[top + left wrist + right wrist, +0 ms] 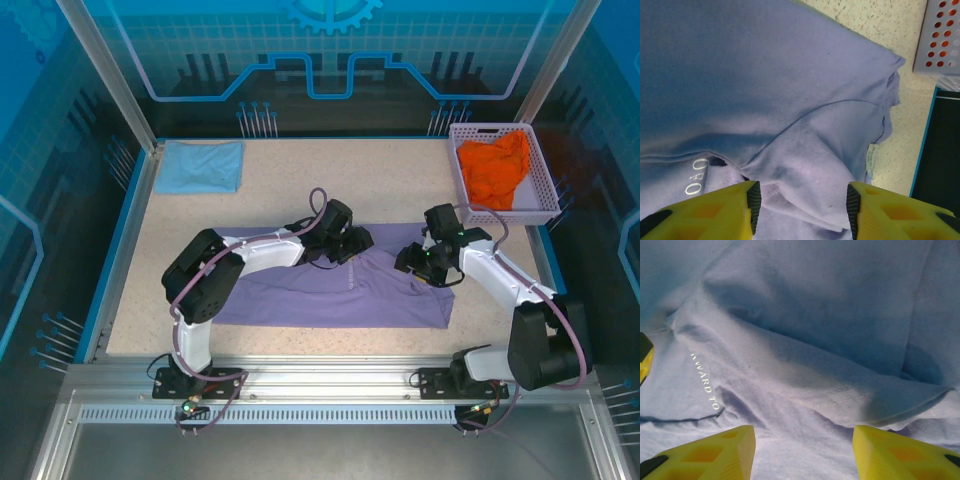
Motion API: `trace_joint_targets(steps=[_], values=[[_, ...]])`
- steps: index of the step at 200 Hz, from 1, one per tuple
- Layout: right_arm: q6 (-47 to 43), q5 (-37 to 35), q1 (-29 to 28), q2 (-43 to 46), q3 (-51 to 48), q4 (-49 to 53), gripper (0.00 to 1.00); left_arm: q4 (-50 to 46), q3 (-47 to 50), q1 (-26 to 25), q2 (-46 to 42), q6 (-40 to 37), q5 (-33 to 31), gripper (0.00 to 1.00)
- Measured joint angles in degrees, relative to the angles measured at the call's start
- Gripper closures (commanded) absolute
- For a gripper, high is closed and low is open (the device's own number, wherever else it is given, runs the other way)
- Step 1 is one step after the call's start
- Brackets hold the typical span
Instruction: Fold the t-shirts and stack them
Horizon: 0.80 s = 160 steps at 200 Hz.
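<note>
The lavender t-shirt (330,292) lies spread across the middle of the table, rumpled between my grippers, with small white lettering (696,176) near the collar. My left gripper (352,245) hovers low over a fold (805,165) of it with its jaws apart, and the cloth between them is not pinched. My right gripper (415,262) stands open above a stitched hem (840,397) on the right side of the same shirt. A light blue t-shirt (201,166) lies folded at the far left corner. An orange t-shirt (494,170) sits crumpled in the basket.
The pale lattice basket (543,175) stands at the far right corner, and its wall (942,37) shows close to the left wrist. A blue rim (118,240) borders the speckled tabletop. Bare tabletop (330,180) lies between the blue shirt and the basket.
</note>
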<state>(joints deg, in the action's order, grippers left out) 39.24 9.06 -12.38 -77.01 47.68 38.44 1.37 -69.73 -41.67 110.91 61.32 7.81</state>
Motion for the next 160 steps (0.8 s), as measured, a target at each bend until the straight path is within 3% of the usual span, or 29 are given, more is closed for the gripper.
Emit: trace_joint_targets(steps=[74, 93, 116, 160], values=[[1.2, -3.0, -1.2, -9.1, 1.4, 0.0, 0.55, 6.2, 1.2, 0.0, 2.6, -5.8, 0.0, 0.44], [1.4, -3.6, -1.4, -10.8, 3.1, -0.1, 0.64, 8.5, 2.5, 0.0, 2.6, -7.2, 0.0, 0.43], [1.4, -4.8, -1.7, -11.5, 4.3, -0.4, 0.86, 9.7, 3.5, 0.0, 2.6, -9.2, 0.0, 0.43], [2.1, -5.4, -1.9, -11.5, 6.5, 0.1, 1.00, 10.5, 4.3, -0.2, 2.6, -11.8, -1.1, 0.41]])
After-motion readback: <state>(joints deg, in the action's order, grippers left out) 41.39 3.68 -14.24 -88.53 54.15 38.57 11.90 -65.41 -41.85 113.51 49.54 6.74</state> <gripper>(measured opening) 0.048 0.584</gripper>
